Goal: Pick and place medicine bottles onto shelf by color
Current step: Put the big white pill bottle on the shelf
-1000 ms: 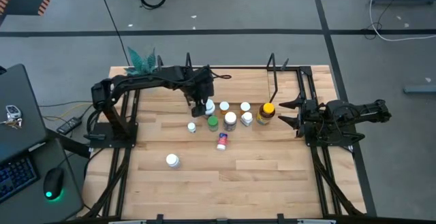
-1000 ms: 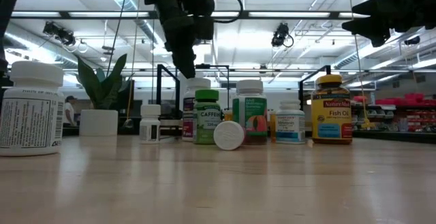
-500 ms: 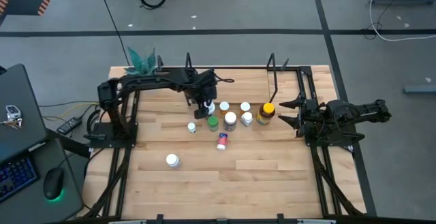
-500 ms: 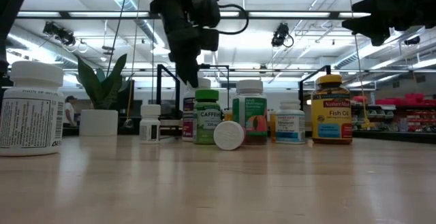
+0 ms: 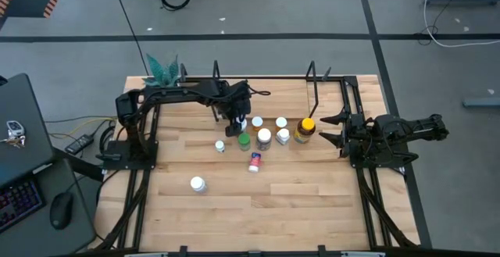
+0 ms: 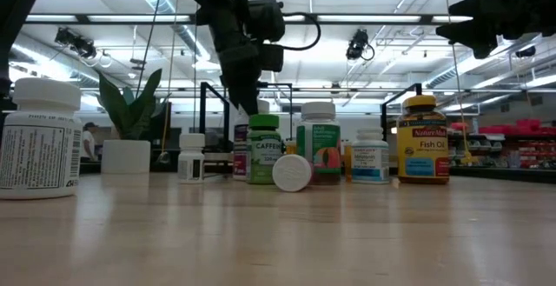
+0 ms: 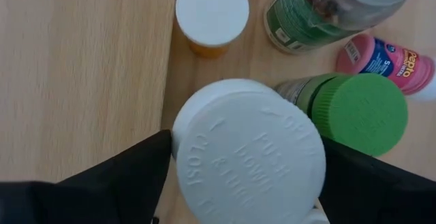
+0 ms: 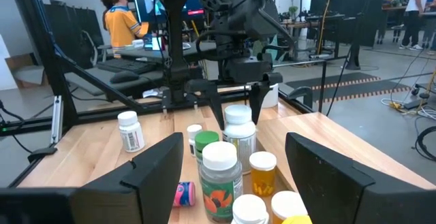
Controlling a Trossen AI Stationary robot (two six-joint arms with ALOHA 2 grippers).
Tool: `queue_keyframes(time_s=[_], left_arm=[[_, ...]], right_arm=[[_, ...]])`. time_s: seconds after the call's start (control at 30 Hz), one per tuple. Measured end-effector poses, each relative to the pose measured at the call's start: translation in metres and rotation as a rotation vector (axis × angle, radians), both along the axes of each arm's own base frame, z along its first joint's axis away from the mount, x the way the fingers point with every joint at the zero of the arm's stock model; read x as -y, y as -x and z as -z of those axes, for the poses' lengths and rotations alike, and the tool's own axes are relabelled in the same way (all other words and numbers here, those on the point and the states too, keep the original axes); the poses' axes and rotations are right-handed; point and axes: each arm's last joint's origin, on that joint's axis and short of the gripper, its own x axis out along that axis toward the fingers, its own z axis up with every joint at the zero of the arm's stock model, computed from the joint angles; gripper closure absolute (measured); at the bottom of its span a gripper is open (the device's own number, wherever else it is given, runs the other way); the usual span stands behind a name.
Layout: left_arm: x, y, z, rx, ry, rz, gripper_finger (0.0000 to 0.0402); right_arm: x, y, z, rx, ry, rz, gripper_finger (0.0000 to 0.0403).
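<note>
A cluster of medicine bottles stands mid-table: a green-capped one (image 5: 244,140), an amber one with a yellow cap (image 5: 305,130) and several white ones (image 5: 264,137). A red-blue labelled bottle (image 5: 255,162) lies on its side. One white bottle (image 5: 198,183) stands alone nearer the near edge. My left gripper (image 5: 237,119) points down, open, over a white-capped bottle (image 7: 248,156) at the cluster's far left, one finger on either side of its cap (image 8: 236,114). My right gripper (image 5: 334,129) waits open at the table's right. The black-rod shelf (image 5: 312,83) stands at the far edge.
A potted green plant (image 5: 162,69) sits at the far left corner. Black rails (image 5: 361,116) run along both sides of the table. Bare wood lies in the near half. A small white bottle (image 5: 220,146) stands just left of the cluster. People are in the room behind (image 8: 122,20).
My left gripper has moved toward the table's right and come down a little over the white-capped bottle at the cluster's far left, so its fingers now straddle the cap. The bottles have stayed where they were.
</note>
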Motion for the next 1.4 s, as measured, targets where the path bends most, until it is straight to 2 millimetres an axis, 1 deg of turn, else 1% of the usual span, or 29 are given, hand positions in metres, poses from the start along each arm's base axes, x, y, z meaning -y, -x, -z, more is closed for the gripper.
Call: queue_keyframes(time_s=[0.17, 0.33, 0.43, 0.57, 0.8, 1.07, 1.13, 1.23, 1.3, 1.4], left_arm=[[-0.001, 0.000, -0.002, 0.009, 0.000, 0.000, 0.0119], [-0.001, 0.001, -0.005, 0.015, -0.010, 0.000, 0.0137], [-0.001, 0.002, -0.010, -0.009, -0.002, 0.001, 0.0147], [-0.002, -0.002, -0.022, 0.013, -0.013, 0.014, 0.0156], [-0.003, -0.002, -0.038, 0.018, -0.017, 0.018, 0.0150], [-0.005, -0.002, -0.069, 0.033, -0.047, 0.026, 0.0154], [-0.008, -0.003, -0.076, 0.052, -0.074, 0.021, 0.0150], [-0.018, 0.000, -0.081, 0.064, -0.102, 0.006, 0.0150], [-0.028, 0.003, -0.081, 0.067, -0.116, -0.026, 0.0153], [-0.049, 0.011, -0.082, 0.070, -0.139, -0.091, 0.0155]], right_arm=[[0.000, 0.000, 0.000, 0.000, 0.000, 0.000, 0.0137], [0.000, 0.000, 0.000, 0.000, 0.000, 0.000, 0.0137], [0.000, 0.000, 0.000, 0.000, 0.000, 0.000, 0.0137], [0.000, 0.000, 0.000, 0.000, 0.000, 0.000, 0.0137], [0.000, 0.000, 0.000, 0.000, 0.000, 0.000, 0.0137], [0.000, 0.000, 0.000, 0.000, 0.000, 0.000, 0.0137], [0.000, 0.000, 0.000, 0.000, 0.000, 0.000, 0.0137], [0.000, 0.000, 0.000, 0.000, 0.000, 0.000, 0.0137], [0.000, 0.000, 0.000, 0.000, 0.000, 0.000, 0.0137], [0.000, 0.000, 0.000, 0.000, 0.000, 0.000, 0.0137]])
